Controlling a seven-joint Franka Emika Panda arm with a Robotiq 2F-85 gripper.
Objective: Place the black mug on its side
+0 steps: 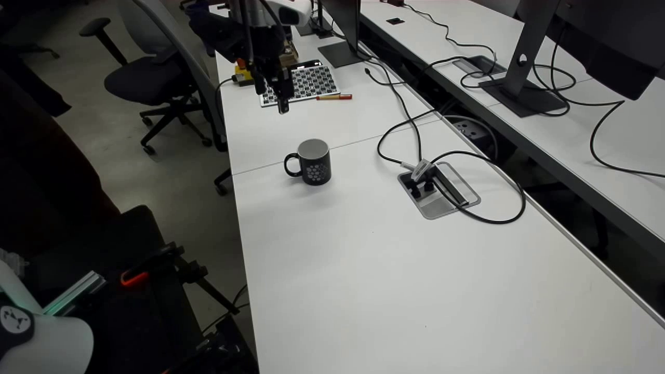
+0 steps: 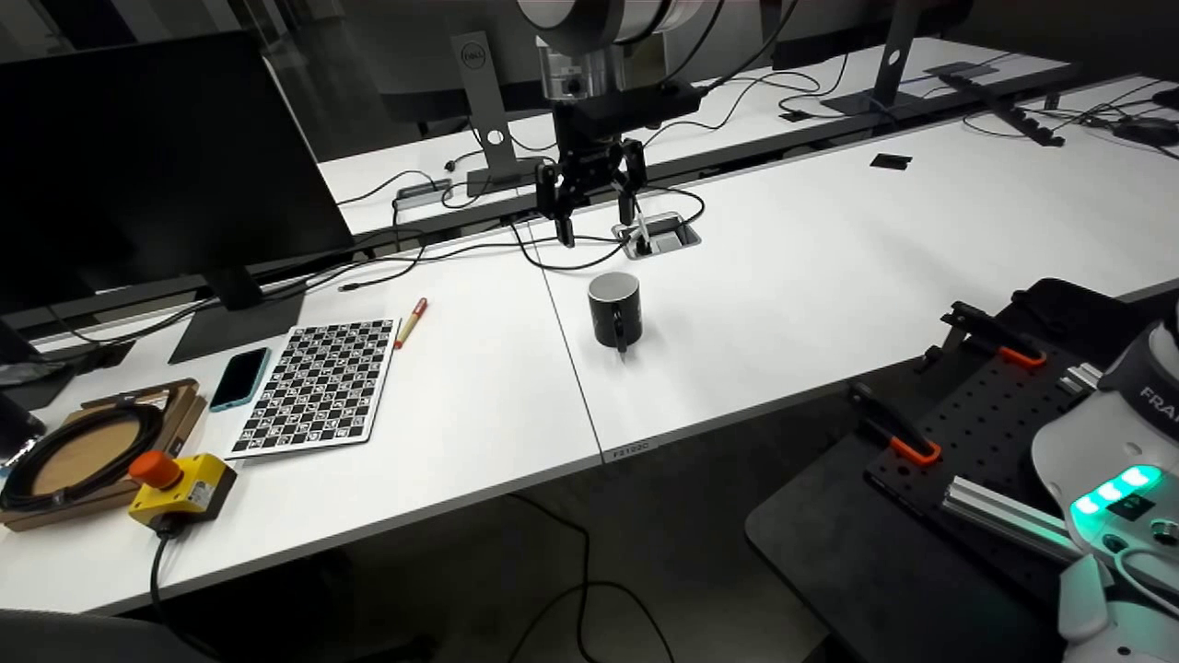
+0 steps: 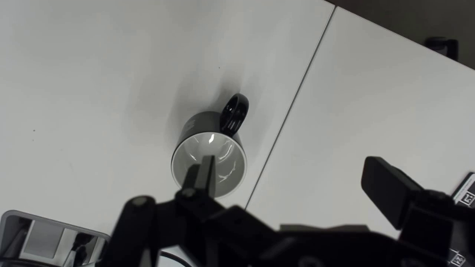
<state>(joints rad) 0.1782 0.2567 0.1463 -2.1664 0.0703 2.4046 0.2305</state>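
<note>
Beneath my black, blunt-tipped fingers (image 3: 382,189) spreads the broad white desk (image 1: 415,291), the flat support for this task. Past one finger lies the flat, rectangular board (image 2: 313,387) checkered in black and white, presumably set there for calibration. My black two-fingered gripper (image 2: 596,230) hangs above the desk, its fingers wide apart and holding nothing, presumably in readiness for a grasp. Below the opposite finger, which overlaps it in the wrist view, the glossy black cylindrical mug (image 1: 314,162), apparently ceramic and pale inside, stands upright on its base, not centred between the two. Its black loop handle (image 3: 243,111) points away from my gripper, probably leaving the flanks free for a pinch; it may check rolling once the mug lies down.
</note>
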